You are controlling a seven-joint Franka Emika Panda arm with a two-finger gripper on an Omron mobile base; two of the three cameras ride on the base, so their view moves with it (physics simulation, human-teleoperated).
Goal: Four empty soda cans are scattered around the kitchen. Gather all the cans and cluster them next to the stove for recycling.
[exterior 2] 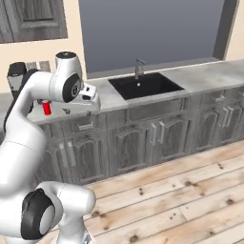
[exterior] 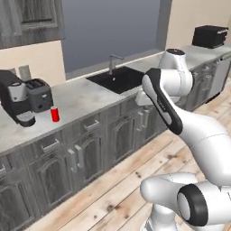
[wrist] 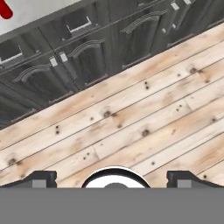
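1. The counter (exterior: pixel 85 97) runs from the lower left to the upper right of the left base view, pale marble over grey cabinets (exterior: pixel 90 153), with plank floor (wrist: pixel 131 118) in front.
2. The sink (exterior: pixel 118 79) is the biggest container, a black basin at the middle of the left base view under a tap (exterior: pixel 113 63). Nothing can be seen lying in it.
3. The coffee machine (exterior: pixel 16 97) stands at the left edge of that view with a toaster (exterior: pixel 39 94) touching its right side. Whether anything sits in either cannot be told.
4. The red can (exterior: pixel 55 113) stands upright on the counter just right of the coffee machine's base, at centre left. In the hand view it is a red sliver at the upper left corner (wrist: pixel 4 8).
5. By the task the can is empty, so it is probably very light, thin-walled, smooth and easily dented or tipped. A gentle squeeze across the middle of its side looks safest.
6. The gripper (wrist: pixel 113 177) points down at the floor, well apart from the can. Its jaws stand fully spread and hold nothing.
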